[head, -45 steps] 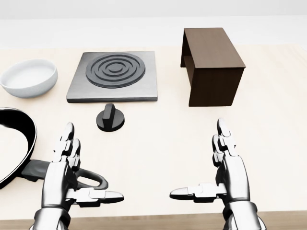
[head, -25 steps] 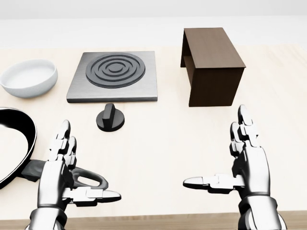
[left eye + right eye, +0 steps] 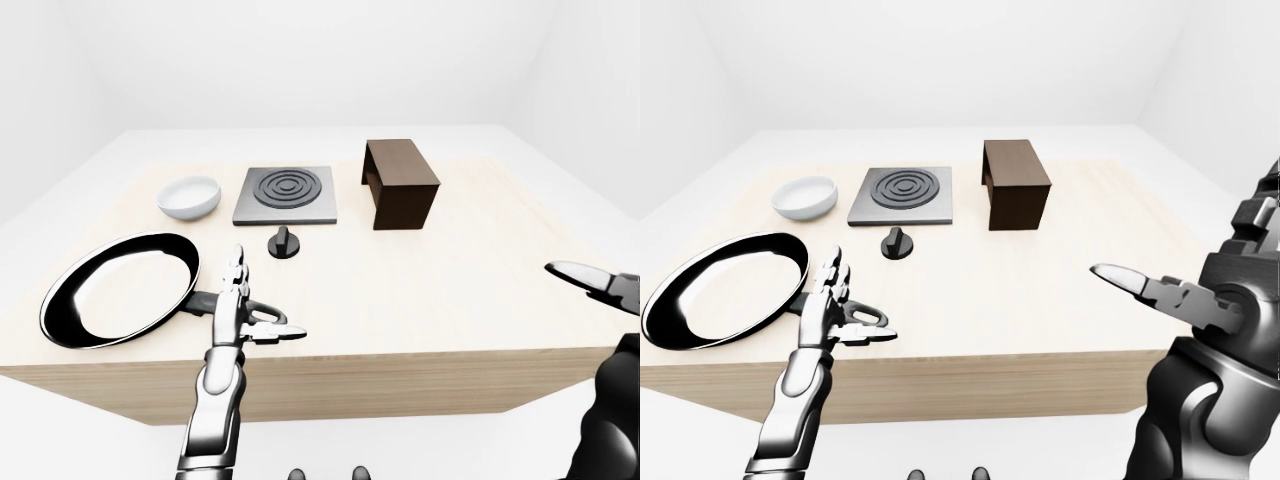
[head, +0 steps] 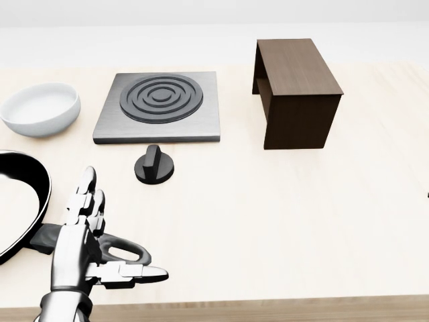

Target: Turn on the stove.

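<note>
The stove (image 4: 159,107) is a grey square plate with dark concentric rings, in the upper left of the head view. Its black knob (image 4: 154,166) sits on the table just below the plate, with its ridge pointing up the picture. My left hand (image 4: 117,231) hovers open below and left of the knob, fingers spread, touching nothing. My right hand (image 3: 1190,260) is outside the head view. The right-eye view shows it far to the right, over the table's right part, open with the thumb stretched left.
A black frying pan (image 4: 45,191) lies at the left, its handle (image 4: 124,251) running under my left hand. A white bowl (image 4: 40,107) stands left of the stove. A dark brown wooden box (image 4: 295,90) stands to the right of it. The table's (image 4: 268,215) near edge is just below my hands.
My right hand has swung out to the right and left the head view. The left hand has drifted slightly left. The knob and stove have not moved.
</note>
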Motion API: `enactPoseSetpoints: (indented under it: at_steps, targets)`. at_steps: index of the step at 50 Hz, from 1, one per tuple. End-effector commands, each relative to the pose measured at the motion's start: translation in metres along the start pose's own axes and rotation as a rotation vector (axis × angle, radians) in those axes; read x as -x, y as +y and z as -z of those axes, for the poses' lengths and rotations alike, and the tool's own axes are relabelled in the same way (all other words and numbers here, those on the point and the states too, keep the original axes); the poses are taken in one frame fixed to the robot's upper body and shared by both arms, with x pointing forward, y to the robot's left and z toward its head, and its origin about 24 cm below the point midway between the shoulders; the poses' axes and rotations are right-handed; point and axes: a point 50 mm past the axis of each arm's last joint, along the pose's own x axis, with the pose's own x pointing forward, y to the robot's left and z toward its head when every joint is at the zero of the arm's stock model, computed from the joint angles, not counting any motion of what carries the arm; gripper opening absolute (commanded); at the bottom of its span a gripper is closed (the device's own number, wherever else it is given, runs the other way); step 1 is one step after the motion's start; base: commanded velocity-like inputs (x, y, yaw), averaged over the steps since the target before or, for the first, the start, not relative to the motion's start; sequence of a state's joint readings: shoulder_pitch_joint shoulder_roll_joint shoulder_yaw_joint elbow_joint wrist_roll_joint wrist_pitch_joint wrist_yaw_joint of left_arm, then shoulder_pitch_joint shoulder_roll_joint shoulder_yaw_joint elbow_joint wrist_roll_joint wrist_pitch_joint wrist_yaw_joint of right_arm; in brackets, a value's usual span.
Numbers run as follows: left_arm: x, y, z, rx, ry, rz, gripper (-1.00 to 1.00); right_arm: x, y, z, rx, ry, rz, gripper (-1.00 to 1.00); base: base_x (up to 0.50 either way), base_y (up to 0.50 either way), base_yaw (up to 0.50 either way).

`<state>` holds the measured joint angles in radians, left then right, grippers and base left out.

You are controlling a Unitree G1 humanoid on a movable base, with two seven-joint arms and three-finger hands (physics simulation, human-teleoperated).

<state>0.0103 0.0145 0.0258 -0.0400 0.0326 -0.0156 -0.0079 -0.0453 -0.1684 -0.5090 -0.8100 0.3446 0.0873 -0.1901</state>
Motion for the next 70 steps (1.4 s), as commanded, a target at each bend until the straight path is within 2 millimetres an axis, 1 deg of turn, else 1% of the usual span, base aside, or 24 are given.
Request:
enactPoseSetpoints:
  at_steps: [1, 5, 8, 12, 16, 24, 36, 42, 50, 54, 55, 56, 62, 64, 70]
  targets:
    - [0.000, 0.000, -0.001, 0.000, -0.006, -0.002, 1.00, 0.000, 0.001, -0.017, 0.013, -0.077, -0.017, 1.00, 0.24, 0.00, 0.00]
    - [0.000, -0.002, 0.003, -0.004, -0.003, 0.001, 1.00, 0.001, 0.004, -0.014, 0.016, -0.065, -0.028, 1.00, 0.38, 0.00, 0.00]
    - [0.000, -0.001, 0.001, -0.003, -0.003, 0.001, 1.00, 0.002, 0.004, -0.016, 0.018, -0.074, -0.032, 1.00, 0.40, 0.00, 0.00]
    - [0.000, 0.000, -0.001, -0.003, -0.005, -0.001, 1.00, 0.002, 0.004, -0.013, 0.023, -0.058, -0.031, 1.00, 0.40, 0.00, 0.00]
    - [0.000, -0.003, 0.004, -0.007, -0.002, 0.004, 1.00, 0.003, 0.005, -0.006, 0.036, -0.030, -0.035, 1.00, 0.40, 0.00, 0.00]
    - [0.000, -0.002, 0.002, -0.005, -0.006, 0.001, 1.00, 0.003, 0.005, -0.011, 0.030, -0.053, -0.035, 1.00, 0.39, 0.00, 0.00]
    - [0.001, -0.002, 0.000, -0.003, -0.006, 0.004, 1.00, 0.003, 0.006, -0.011, 0.027, -0.050, -0.039, 1.00, 0.39, 0.00, 0.00]
    - [-0.001, -0.002, 0.005, -0.004, -0.002, 0.004, 1.00, 0.004, 0.005, -0.011, 0.015, -0.048, -0.026, 1.00, 0.39, 0.00, 0.00]
    - [-0.005, -0.004, 0.010, -0.015, 0.005, 0.006, 1.00, 0.006, 0.006, -0.010, 0.019, -0.038, -0.036, 1.00, 0.02, 0.00, 0.00]
    - [-0.010, -0.004, 0.022, -0.026, 0.055, 0.001, 1.00, 0.006, 0.006, -0.010, 0.019, -0.033, -0.039, 1.00, 0.00, 0.00, 0.00]
    - [-0.011, -0.004, 0.027, -0.028, 0.080, 0.002, 1.00, 0.007, 0.006, -0.009, 0.019, -0.032, -0.040, 1.00, 0.00, 0.00, 0.00]
    - [-0.012, -0.005, 0.038, -0.033, 0.127, 0.002, 1.00, 0.007, 0.006, -0.008, 0.018, -0.027, -0.040, 1.00, 0.00, 0.00, 0.00]
    - [-0.011, -0.007, 0.052, -0.044, 0.190, 0.004, 1.00, 0.007, 0.006, -0.006, 0.022, -0.017, -0.041, 1.00, 0.00, 0.00, 0.00]
    - [-0.011, -0.007, 0.053, -0.044, 0.192, 0.006, 1.00, 0.008, 0.007, -0.006, 0.022, -0.017, -0.043, 1.00, 0.00, 0.00, 0.00]
    - [-0.008, -0.011, 0.064, -0.051, 0.243, 0.017, 1.00, 0.007, 0.007, -0.006, 0.025, -0.016, -0.045, 1.00, 0.00, 0.00, 0.00]
